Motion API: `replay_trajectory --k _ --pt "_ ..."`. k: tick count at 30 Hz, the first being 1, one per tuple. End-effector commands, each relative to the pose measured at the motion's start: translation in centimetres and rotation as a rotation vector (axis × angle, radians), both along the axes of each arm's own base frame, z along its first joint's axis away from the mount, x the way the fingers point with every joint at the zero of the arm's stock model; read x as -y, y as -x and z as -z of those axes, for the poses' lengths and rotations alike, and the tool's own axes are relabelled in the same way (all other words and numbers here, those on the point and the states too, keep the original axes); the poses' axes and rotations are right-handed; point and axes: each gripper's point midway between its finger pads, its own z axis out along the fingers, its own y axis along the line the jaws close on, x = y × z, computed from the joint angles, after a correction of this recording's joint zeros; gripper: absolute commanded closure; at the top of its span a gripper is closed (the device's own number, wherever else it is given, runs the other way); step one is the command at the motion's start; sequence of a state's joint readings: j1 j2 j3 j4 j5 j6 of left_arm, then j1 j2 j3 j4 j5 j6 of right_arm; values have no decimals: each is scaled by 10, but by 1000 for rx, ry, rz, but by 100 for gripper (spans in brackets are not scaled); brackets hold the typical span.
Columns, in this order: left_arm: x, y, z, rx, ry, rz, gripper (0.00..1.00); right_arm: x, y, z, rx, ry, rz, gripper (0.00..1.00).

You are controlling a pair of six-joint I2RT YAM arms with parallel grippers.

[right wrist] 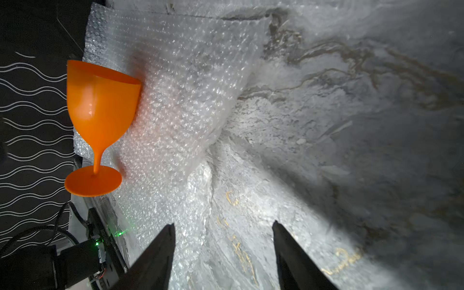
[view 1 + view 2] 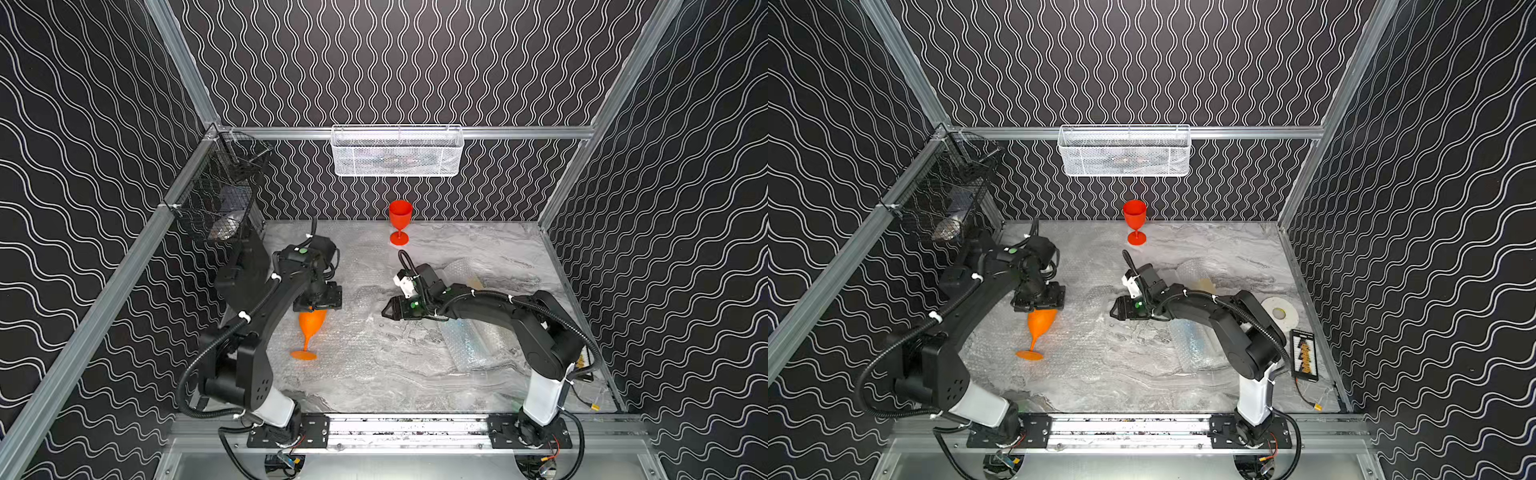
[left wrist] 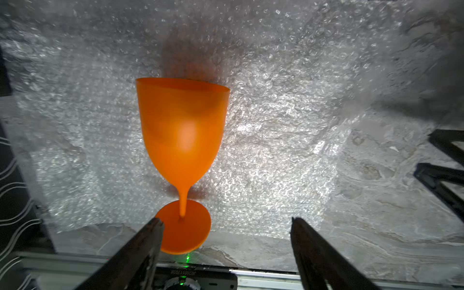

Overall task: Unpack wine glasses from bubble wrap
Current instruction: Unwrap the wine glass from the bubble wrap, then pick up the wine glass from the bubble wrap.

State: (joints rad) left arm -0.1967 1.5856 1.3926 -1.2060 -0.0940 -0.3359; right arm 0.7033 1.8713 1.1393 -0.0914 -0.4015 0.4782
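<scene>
Orange glass [image 2: 309, 328] is recorded resting on a flat bubble wrap sheet [image 3: 276, 113] at the near left, partly under the left gripper [image 3: 224, 221], whose fingers are spread apart and empty, while the right gripper [image 1: 223, 226], at mid-table, is likewise spread and empty.

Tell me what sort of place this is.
Probably a robot test cell in a lab: an aluminium frame with patterned walls, a left arm and right arm bolted to a front rail, and a small marble-look tabletop.
</scene>
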Motion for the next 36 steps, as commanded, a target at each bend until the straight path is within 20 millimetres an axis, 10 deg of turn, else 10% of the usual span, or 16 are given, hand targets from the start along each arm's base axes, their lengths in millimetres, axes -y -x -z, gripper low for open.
replay_trajectory --k 1,36 --pt "-19 12 -2 -116 -151 67 13 0 -8 -3 24 -21 6 36" --pt "-42 -8 65 -203 -179 110 1 8 -5 18 -23 -20 14 23"
